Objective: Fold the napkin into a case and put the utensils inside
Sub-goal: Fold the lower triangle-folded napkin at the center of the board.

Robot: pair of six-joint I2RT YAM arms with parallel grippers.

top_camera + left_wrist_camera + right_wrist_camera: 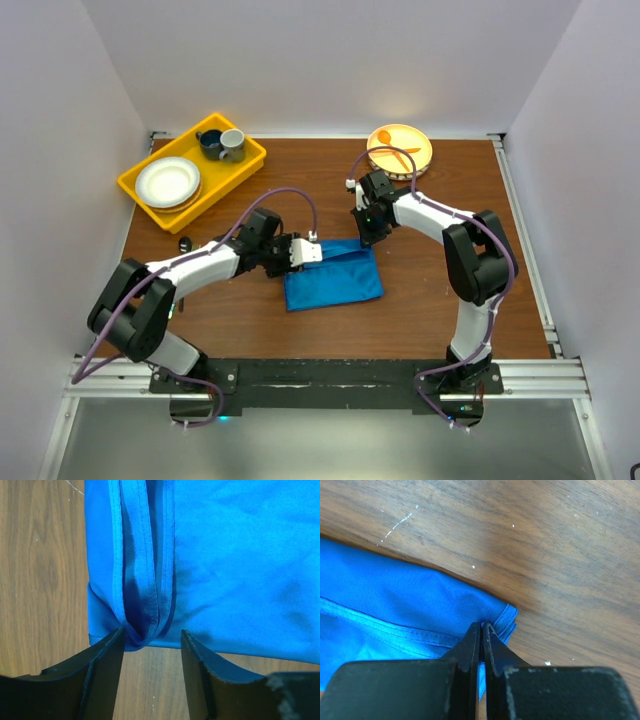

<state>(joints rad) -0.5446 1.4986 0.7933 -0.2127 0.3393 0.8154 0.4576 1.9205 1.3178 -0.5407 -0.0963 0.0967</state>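
The blue napkin (335,275) lies folded into a wide rectangle at the middle of the table. My left gripper (312,250) is at its left end, low over the wood. In the left wrist view (150,640) its jaws are open, and a raised fold of the napkin (145,605) lies between the fingertips. My right gripper (370,232) is at the napkin's far right corner. In the right wrist view (482,627) it is shut on that hemmed corner of the napkin (420,605). The metal spoon is partly in view beside my left arm.
A yellow tray (245,165) at the back left holds a white plate (168,182) and two cups (222,143). A pale yellow plate (420,160) with an orange spoon and fork stands at the back. The metal spoon lies beside the left arm.
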